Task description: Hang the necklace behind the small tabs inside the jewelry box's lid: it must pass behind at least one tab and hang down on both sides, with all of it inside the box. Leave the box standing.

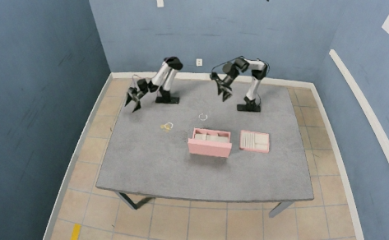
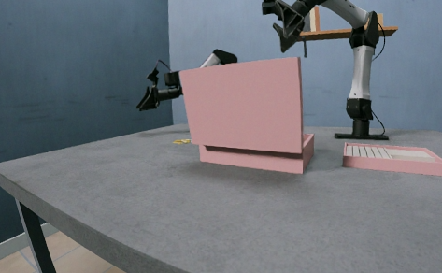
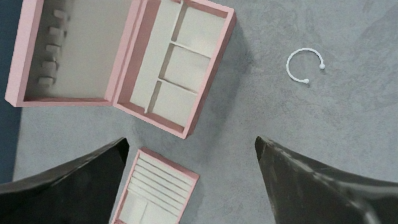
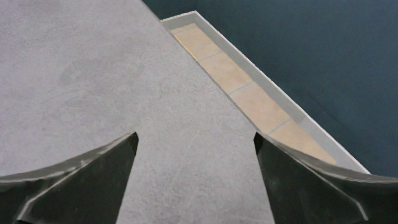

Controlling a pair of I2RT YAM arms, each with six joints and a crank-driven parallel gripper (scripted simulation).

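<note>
Both the left gripper [image 1: 222, 97] [image 2: 274, 30] [image 3: 192, 139] and right gripper [image 1: 130, 108] [image 2: 138, 109] [image 4: 196, 134] stood wide open, empty, as the jewelry box [image 1: 211, 131] [image 2: 254, 162] [image 3: 212, 77] faced the arms, its long axis running crosswise.

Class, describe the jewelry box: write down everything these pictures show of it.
The jewelry box is pink outside, smooth and matte, with a pale lining. It stands upright on the grey table, its lid open and raised. Five small pale tabs line the lid's inside; nothing hangs there. Thin dividers split the base into a long strip and three smaller compartments. Nothing but the table appears to touch it.
</note>
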